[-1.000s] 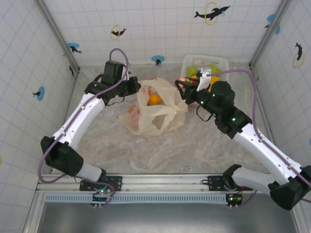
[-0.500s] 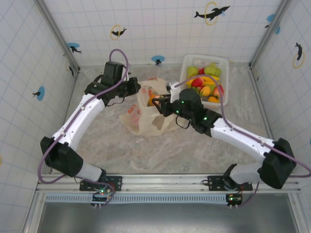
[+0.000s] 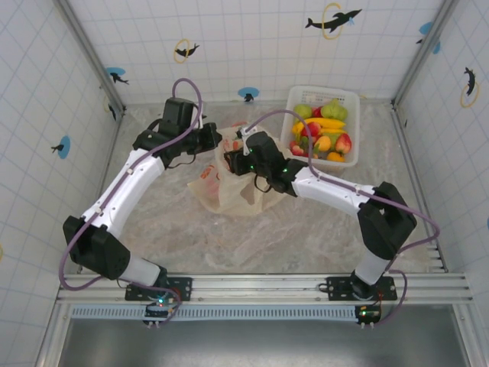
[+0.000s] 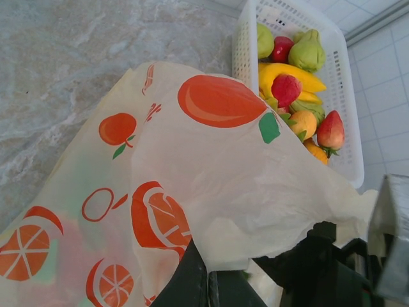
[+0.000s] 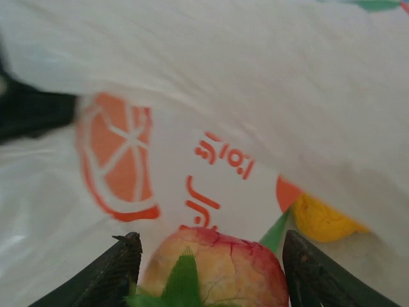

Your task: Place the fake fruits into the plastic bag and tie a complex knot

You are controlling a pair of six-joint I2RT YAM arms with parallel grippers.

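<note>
The plastic bag lies mid-table with its mouth held up. My left gripper is shut on the bag's rim; in the left wrist view the cream film is pinched between the closed fingers of that gripper. My right gripper reaches into the bag's mouth. In the right wrist view a red-yellow fake fruit with green leaves sits between the spread fingers of the right gripper, inside the bag. A yellow fruit lies deeper in. More fake fruits fill the basket.
The white basket stands at the back right, close to the bag; in the left wrist view its mesh wall rises just behind the bag. Tiled walls enclose the table on three sides. Bare marble lies in front of the bag.
The right arm swung left from the basket to the bag's mouth with the fruit. Its jaws have widened. The left arm has kept still, holding the bag's rim.
</note>
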